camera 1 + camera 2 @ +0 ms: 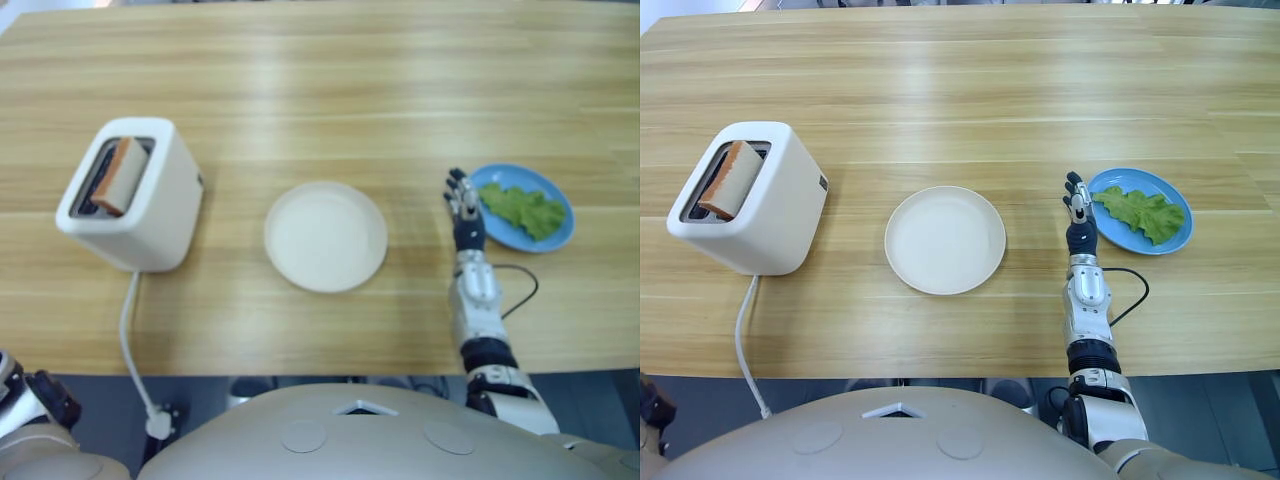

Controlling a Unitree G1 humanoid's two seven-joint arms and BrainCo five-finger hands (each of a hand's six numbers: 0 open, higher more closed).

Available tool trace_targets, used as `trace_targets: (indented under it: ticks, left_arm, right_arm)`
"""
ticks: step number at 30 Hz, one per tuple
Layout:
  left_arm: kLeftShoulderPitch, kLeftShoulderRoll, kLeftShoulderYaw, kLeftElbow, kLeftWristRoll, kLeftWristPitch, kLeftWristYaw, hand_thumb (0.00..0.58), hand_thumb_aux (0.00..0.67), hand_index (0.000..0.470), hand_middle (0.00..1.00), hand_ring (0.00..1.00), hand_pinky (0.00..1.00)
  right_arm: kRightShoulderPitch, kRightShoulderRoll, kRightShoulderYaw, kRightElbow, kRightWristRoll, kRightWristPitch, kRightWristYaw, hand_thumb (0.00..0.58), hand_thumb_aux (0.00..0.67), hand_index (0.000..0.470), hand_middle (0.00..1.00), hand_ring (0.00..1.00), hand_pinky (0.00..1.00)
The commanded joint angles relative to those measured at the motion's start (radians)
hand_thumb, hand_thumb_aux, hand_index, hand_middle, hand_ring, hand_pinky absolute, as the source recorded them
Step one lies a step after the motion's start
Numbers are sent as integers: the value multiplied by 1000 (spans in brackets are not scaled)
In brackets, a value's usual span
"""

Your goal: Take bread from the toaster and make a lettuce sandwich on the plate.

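1. Wooden counter point(940, 70) carries everything; nearest, the right hand point(1080, 228) holds nothing, its fingers point(1074, 192) straight and slightly apart.
2. Just right of the fingers: blue plate point(1118, 234) with lettuce point(1140, 212).
3. Left of the fingers: cream plate point(945, 240).
4. Far left of the fingers: white toaster point(780, 220), bread slice point(725, 180) standing in its slot.

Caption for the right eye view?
Open right hand beside blue dish of lettuce; empty plate at centre; bread in toaster.

Wood table point(940, 60): blue dish point(1125, 240) just R of right hand point(1078, 212), plate point(945, 240) near on its L, toaster point(750, 200) well beyond that, w/ cord point(740, 340) over near edge.
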Motion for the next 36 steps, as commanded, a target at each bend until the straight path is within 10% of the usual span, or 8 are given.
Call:
trace_targets:
  ticks: [1,13,35,36]
  left_arm:
    - [-31,-38,-111,-96,-28,-1,-12,580,670,460,1000,1000,1000]
    - [-93,-387,-969,179,73,155,-212,580,670,460,1000,1000,1000]
    - [-134,-497,-1255,901,400,-51,-230,580,667,458,1000,1000,1000]
    - [-134,-481,-1269,889,456,-42,-198,452,355,244,812,812,812]
  right_arm:
    - [-4,0,-4,17,9,21,1,0,0,0,0,0,0]
    - [-5,-5,-3,7,19,43,13,0,0,0,0,0,0]
    - [48,-21,-12,-59,29,74,9,0,0,0,0,0,0]
    - [49,-22,-12,-58,29,74,9,0,0,0,0,0,0]
